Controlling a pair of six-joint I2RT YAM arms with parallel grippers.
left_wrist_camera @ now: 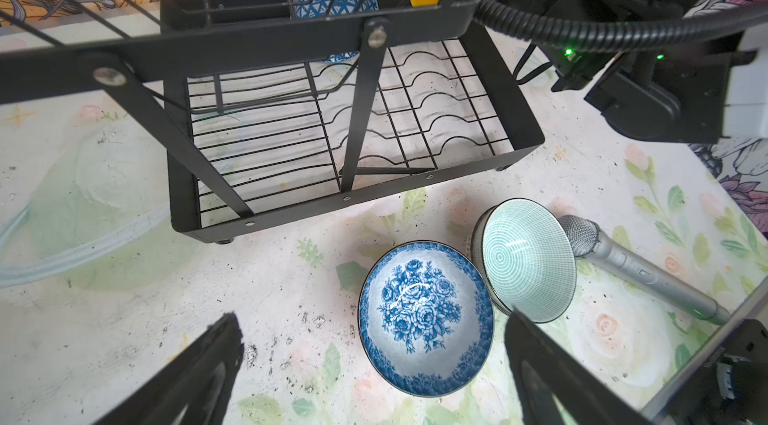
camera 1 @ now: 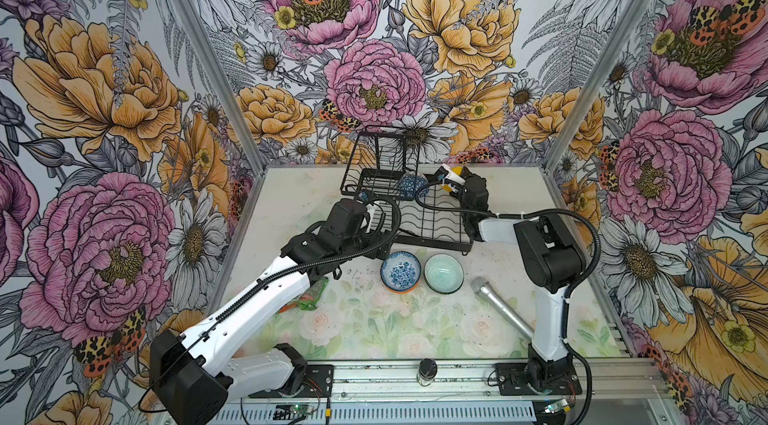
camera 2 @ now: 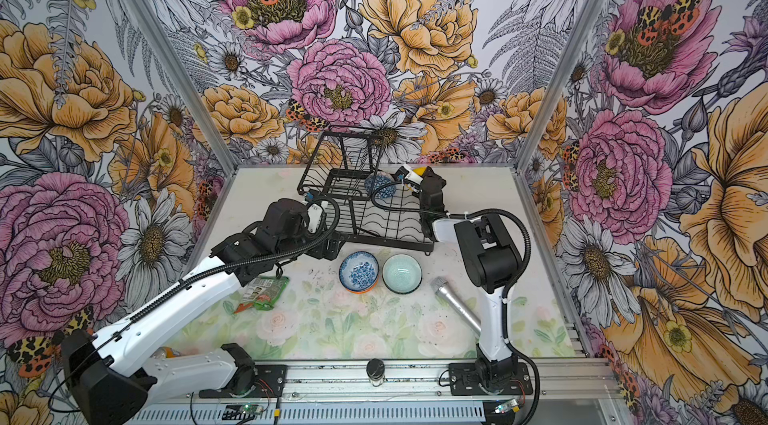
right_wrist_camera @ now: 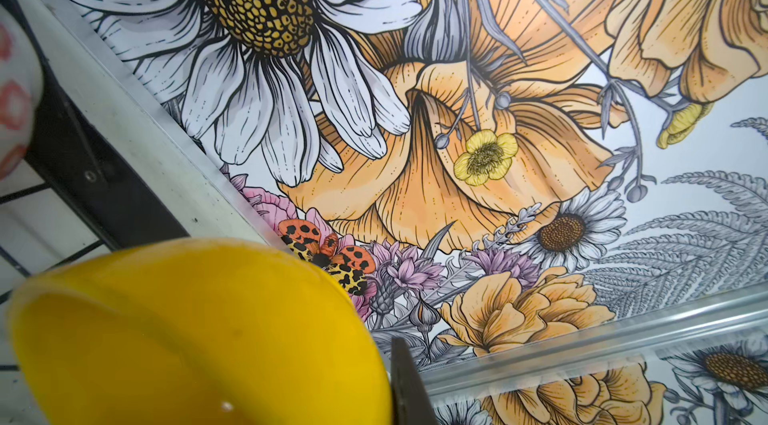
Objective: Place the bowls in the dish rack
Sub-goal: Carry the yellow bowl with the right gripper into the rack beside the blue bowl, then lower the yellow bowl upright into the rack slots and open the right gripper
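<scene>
At the dish rack's (left_wrist_camera: 178, 153) far corner, right gripper (camera 1: 452, 175) apparently clamps a yellow bowl (right_wrist_camera: 199, 340); left gripper (left_wrist_camera: 374, 317) gapes wide.

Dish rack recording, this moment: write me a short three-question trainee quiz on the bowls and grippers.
1. True or false: the left gripper is open and holds nothing.
2. Which bowl does the right gripper hold? A mint bowl, B yellow bowl, C floral bowl.
3. Name the bowl lying in the dish rack.
Key: 1 true; 2 B; 3 the blue geometric bowl.
</scene>
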